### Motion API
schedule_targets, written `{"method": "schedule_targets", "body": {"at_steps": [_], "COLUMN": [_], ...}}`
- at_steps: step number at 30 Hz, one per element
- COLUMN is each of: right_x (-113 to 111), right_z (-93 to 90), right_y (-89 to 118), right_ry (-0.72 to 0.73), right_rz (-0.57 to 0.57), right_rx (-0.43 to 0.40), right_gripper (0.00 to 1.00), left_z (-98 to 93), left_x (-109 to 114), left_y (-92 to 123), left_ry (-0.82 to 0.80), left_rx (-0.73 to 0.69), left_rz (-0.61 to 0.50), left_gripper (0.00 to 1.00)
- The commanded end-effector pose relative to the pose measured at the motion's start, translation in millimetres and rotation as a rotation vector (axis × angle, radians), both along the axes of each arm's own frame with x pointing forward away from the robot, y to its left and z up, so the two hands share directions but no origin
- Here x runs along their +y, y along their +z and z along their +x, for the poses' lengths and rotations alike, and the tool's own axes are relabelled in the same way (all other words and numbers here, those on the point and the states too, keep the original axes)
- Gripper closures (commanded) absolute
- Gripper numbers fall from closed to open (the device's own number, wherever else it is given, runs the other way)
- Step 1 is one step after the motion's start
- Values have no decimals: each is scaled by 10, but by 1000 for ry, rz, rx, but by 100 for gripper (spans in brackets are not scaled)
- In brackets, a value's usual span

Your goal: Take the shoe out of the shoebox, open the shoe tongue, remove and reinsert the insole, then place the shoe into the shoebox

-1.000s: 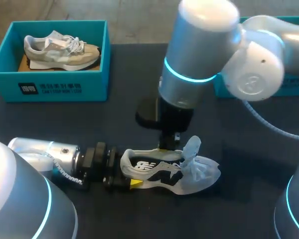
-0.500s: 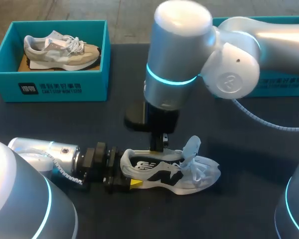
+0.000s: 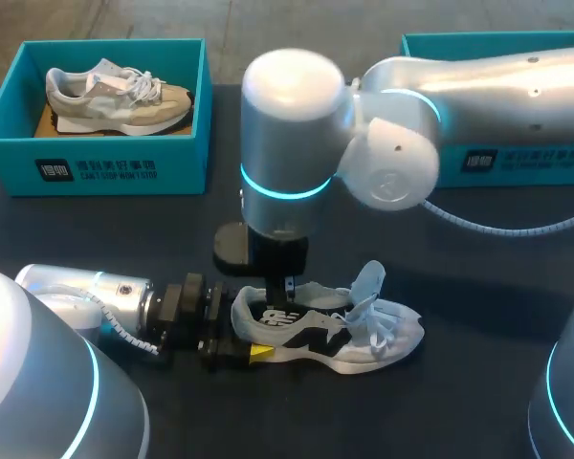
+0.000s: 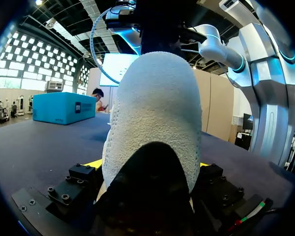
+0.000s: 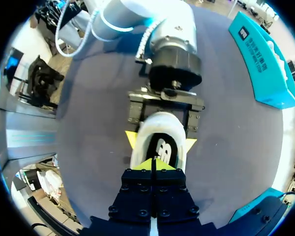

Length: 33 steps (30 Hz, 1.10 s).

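A white knit shoe (image 3: 364, 339) with a black side logo stands upright on the dark table, toe to the right, tongue and laces pulled up. My left gripper (image 3: 237, 340) comes in low from the left and clamps the heel (image 4: 152, 113) between its wide-set fingers, one yellow fingertip (image 5: 131, 139) on each side. My right gripper (image 3: 285, 289) hangs straight down over the heel end of the shoe's opening. Its yellow tips (image 5: 152, 164) are pressed together just above the black insole heel (image 5: 162, 150). I cannot tell whether they touch the insole.
A teal shoebox (image 3: 96, 163) holding a beige shoe (image 3: 115, 91) stands at the back left. A second teal shoebox (image 3: 517, 163) stands at the back right, partly behind my right arm. The large right arm spans the table's middle above the shoe.
My right arm has swung left, carrying its shut gripper along the shoe's opening toward the heel. The left gripper and the shoe have stayed in place.
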State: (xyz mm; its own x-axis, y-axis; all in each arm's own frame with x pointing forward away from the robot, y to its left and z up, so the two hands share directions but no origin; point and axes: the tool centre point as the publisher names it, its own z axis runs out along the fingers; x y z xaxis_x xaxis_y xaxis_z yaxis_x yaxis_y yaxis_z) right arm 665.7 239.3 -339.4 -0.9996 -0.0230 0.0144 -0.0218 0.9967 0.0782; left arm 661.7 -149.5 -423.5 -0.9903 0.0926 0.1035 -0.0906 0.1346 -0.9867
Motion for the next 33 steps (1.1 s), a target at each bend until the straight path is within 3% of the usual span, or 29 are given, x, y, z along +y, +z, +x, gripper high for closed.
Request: {"method": "schedule_targets", "body": {"at_steps": [1,13,20,33], "right_x": [71,71,-158,-394], "right_z": [-107,-107,-29,6], "right_y": [-153,-153,-340,-407], "right_ry": [-22,-22,-52,-104], "right_rz": [-20,-20,11,-17], "right_rx": [-60,-60,-85,-134], "right_gripper": [100,100,100,100], "left_z": [-25,-25,-25,-25], "left_x": [12,12,12,12], "left_y": [-46,-46,-46,-46], "left_ry": [1,1,1,1], "left_rx": [0,0,0,0], "left_rz": [1,1,1,1], "left_gripper": [100,100,100,100]}}
